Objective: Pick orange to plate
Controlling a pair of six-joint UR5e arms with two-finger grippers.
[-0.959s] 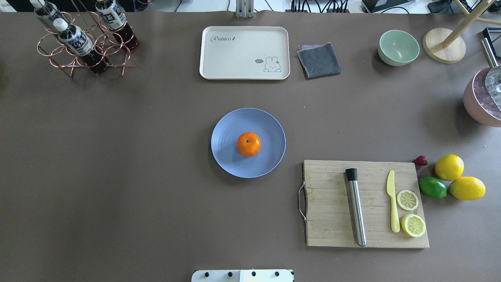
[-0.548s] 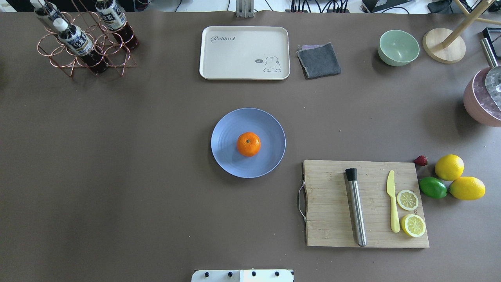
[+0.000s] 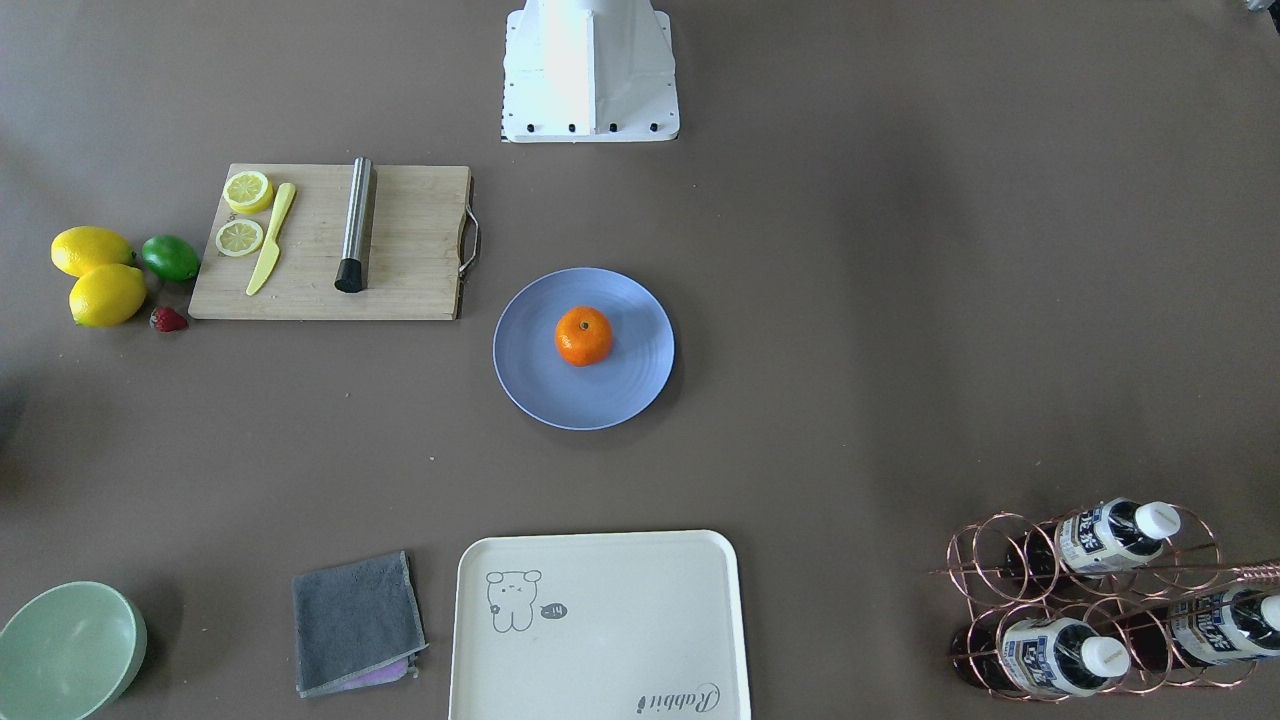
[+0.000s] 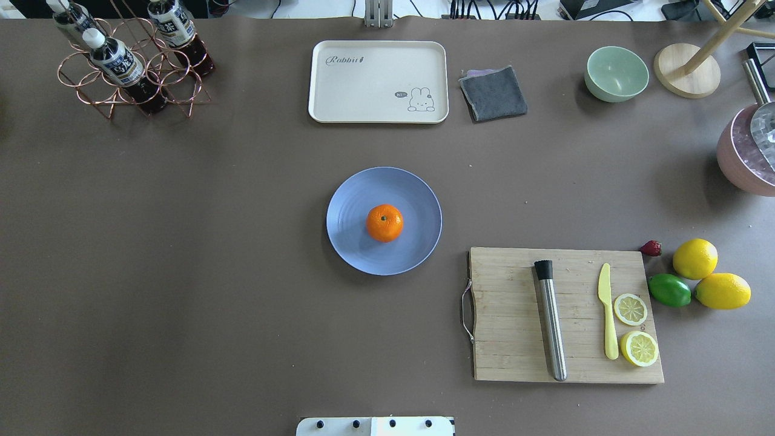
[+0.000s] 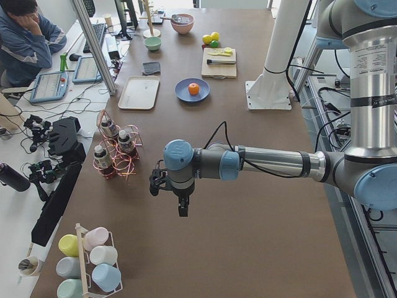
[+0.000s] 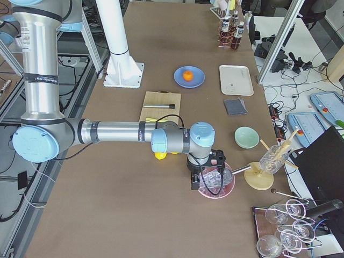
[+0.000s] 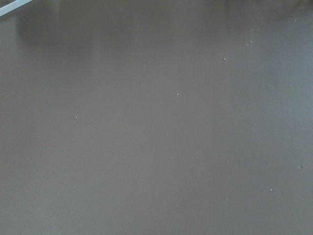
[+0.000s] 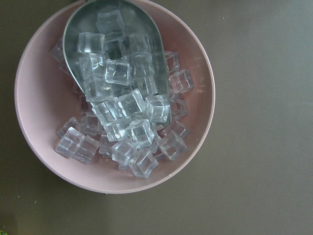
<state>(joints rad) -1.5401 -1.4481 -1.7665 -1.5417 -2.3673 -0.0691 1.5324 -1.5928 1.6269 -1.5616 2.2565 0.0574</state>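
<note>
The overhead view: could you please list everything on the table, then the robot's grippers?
orange: 1, orange, on the plate
plate: 1, light blue, centre
tray: 1, cream, far side
cloth: 1, grey, beside tray
bowl: 1, green, far right
wooden stand: 1, pale, far right
cutting board: 1, wooden, near right
metal rod: 1, steel, on board
knife: 1, yellow, on board
lemon halves: 2, yellow, on board
lemons: 2, yellow, right of board
lime: 1, green, beside lemons
strawberry: 1, red, by board
bottle rack: 1, copper, far left, holding bottles
ice bowl: 1, pink, right end
left gripper: 1, black, over bare table
right gripper: 1, black, over ice bowl
</note>
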